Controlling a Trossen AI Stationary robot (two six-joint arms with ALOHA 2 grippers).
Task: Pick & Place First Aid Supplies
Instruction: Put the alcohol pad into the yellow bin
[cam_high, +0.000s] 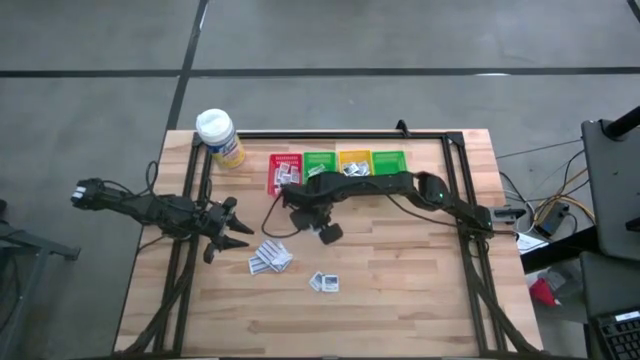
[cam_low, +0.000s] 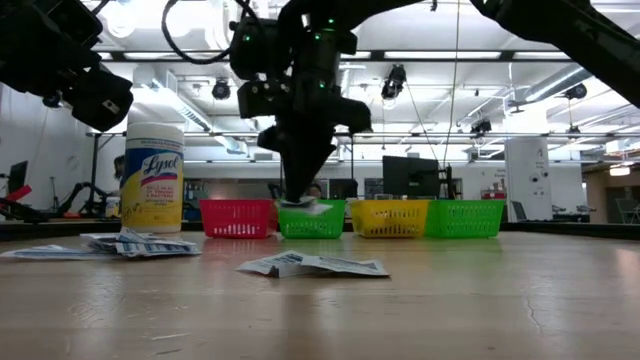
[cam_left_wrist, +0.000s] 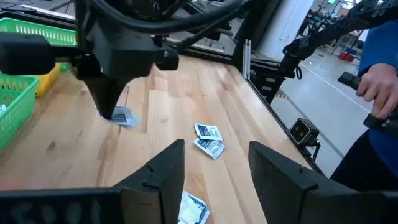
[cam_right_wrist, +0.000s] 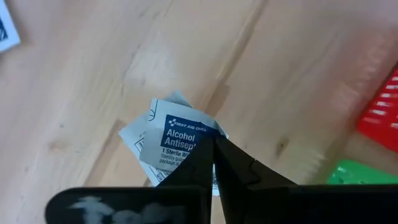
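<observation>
right tool (cam_right_wrist: 213, 163) pinched on an alcohol wipe sachet (cam_right_wrist: 180, 140), lifted clear of the table near the far-edge bins, likely for sorting | left tool (cam_left_wrist: 214, 165) gaping, parked left side

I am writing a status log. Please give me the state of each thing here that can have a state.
Right hand: shut on alcohol wipe packet, lifted off the table.
Left hand: open, empty, waiting.
Loose packets: lying flat on the table.
Wipes canister: upright, cap on.
Green bin: upright, holds packets.
</observation>
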